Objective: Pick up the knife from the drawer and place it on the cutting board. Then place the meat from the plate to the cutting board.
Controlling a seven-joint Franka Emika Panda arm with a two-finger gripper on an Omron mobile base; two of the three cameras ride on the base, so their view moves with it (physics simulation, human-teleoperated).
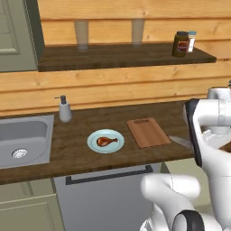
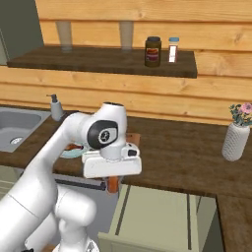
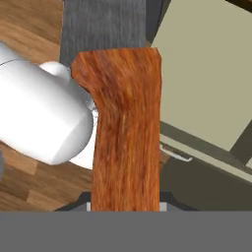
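My gripper [image 2: 113, 179] hangs at the counter's front edge, pointing down, shut on the knife's reddish-brown wooden handle [image 3: 125, 133], which sticks out below the hand [image 2: 113, 185]. A grey pointed sliver [image 1: 180, 142], apparently the blade, pokes out from behind my arm just right of the cutting board [image 1: 148, 131]. The board lies bare on the dark counter. Left of it the pale blue plate [image 1: 94, 143] carries the meat [image 1: 106, 141]. The pale olive-beige drawer [image 2: 162, 216] stands pulled out below and to the right of the hand, its small metal handle [image 3: 174, 153] in view.
A sink [image 1: 22, 140] and soap dispenser [image 1: 65, 109] sit at the counter's left. A grey panel with a long black bar handle [image 1: 108, 175] lies under the plate. A vase of flowers [image 2: 236, 138] stands far right. Jars [image 1: 182, 43] rest on the wall shelf.
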